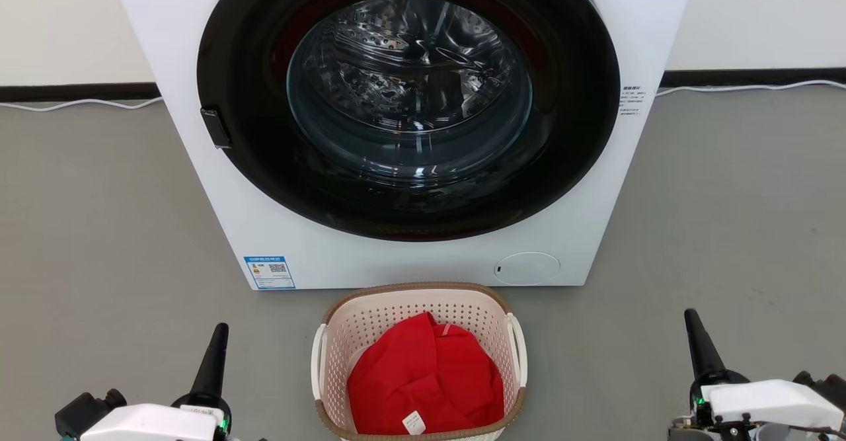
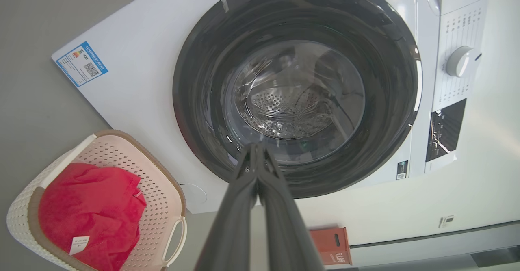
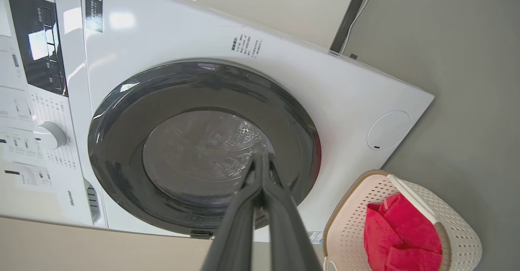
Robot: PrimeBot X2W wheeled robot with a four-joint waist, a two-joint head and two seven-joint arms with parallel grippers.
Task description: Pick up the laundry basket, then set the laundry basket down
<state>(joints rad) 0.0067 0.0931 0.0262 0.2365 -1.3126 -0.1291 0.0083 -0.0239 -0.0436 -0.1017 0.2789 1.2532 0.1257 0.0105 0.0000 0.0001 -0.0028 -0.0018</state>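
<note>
The laundry basket (image 1: pixel 370 319), cream-white and perforated with a brown woven-look rim, stands on the grey floor just in front of the washer, a red garment (image 1: pixel 423 378) bundled inside. Its white handles sit on the left and right sides. The left wrist view has the basket (image 2: pixel 156 181) at its lower left, and the right wrist view has the basket (image 3: pixel 353 222) at its lower right. My left gripper (image 1: pixel 220 330) is shut and empty, left of the basket and apart from it. My right gripper (image 1: pixel 691 315) is shut and empty, well to the basket's right. Both point toward the washer.
A white front-loading washer (image 1: pixel 218 183) with a closed round dark door (image 1: pixel 410 104) stands right behind the basket. White cables (image 1: pixel 79 102) run along the wall base. A red box (image 2: pixel 331 244) sits by the wall in the left wrist view. Grey floor (image 1: pixel 99 229) spreads on both sides.
</note>
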